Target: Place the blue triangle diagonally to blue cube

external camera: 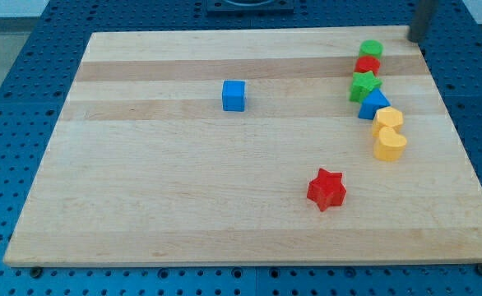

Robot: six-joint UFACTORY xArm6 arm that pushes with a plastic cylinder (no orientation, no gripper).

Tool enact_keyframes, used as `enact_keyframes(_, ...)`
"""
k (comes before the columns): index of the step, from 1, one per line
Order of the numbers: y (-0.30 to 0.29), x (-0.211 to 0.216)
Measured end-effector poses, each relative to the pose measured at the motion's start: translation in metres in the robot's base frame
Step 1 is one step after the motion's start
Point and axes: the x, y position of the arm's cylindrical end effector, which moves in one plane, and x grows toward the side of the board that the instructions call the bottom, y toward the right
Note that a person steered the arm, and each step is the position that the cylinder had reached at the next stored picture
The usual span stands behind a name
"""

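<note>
The blue cube (234,95) sits alone on the wooden board, left of centre in the upper half. The blue triangle (373,104) lies at the view's right, in a tight column of blocks, touching the green star (363,85) above it and a yellow block (388,119) below it. My tip (414,39) is at the view's top right corner, at the board's far edge, above and right of the column and apart from every block.
The column also holds a green block (371,49) at its top, a red block (368,64) under it, and a second yellow block (390,145) at its bottom. A red star (326,189) lies alone lower down, right of centre.
</note>
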Motion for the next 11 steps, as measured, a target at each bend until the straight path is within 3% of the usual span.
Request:
enact_keyframes(2, 0.011, 0.119)
enact_keyframes(3, -0.036, 0.135)
enact_keyframes(5, -0.145, 0.132)
enact_keyframes(7, -0.133, 0.137)
enact_keyframes(10, -0.307, 0.161)
enact_keyframes(11, -0.278, 0.163)
